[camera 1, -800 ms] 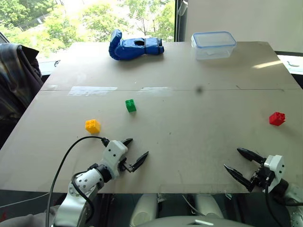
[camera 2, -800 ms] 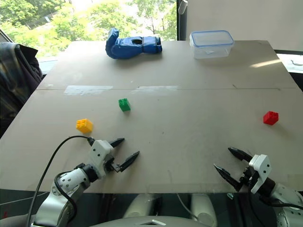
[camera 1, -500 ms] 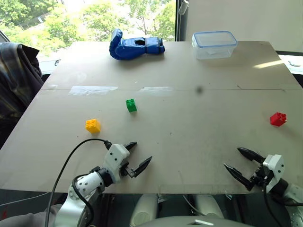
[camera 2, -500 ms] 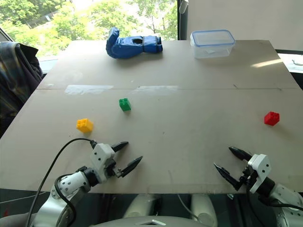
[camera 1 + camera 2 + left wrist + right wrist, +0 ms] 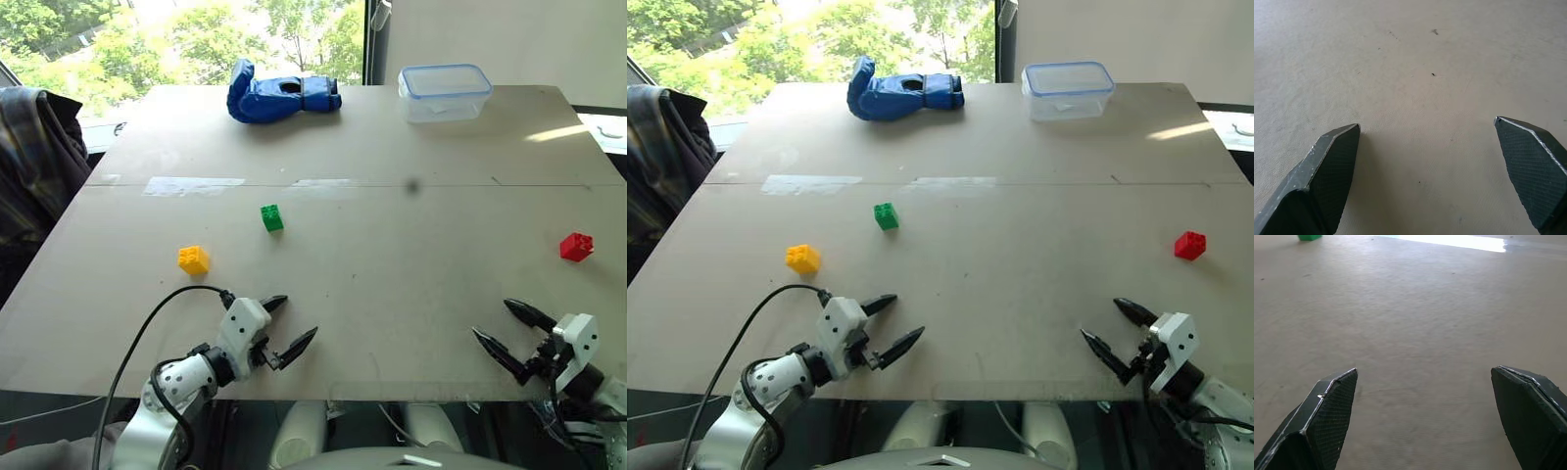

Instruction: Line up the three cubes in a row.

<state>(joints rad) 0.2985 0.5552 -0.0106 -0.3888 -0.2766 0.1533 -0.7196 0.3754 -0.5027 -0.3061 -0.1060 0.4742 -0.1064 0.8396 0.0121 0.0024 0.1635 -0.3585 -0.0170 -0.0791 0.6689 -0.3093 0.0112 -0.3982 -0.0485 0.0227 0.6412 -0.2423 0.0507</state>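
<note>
Three studded cubes lie apart on the beige table (image 5: 392,255). The yellow cube (image 5: 193,259) is at the left, the green cube (image 5: 271,217) sits further back toward the middle, and the red cube (image 5: 575,246) is far off at the right. My left gripper (image 5: 291,319) hovers open near the front edge, below and to the right of the yellow cube, with nothing between its fingers. My right gripper (image 5: 502,324) is open at the front right corner, well short of the red cube. A green cube's edge (image 5: 1309,237) shows in the right wrist view.
A blue glove (image 5: 279,96) lies at the back left of the table and a clear lidded container (image 5: 444,91) stands at the back right. A plaid cloth (image 5: 34,157) hangs beside the table's left edge. A black cable (image 5: 147,323) loops from my left arm.
My left gripper has drawn back toward the front edge. My right gripper has shifted right and slightly further back. The cubes have not moved.
</note>
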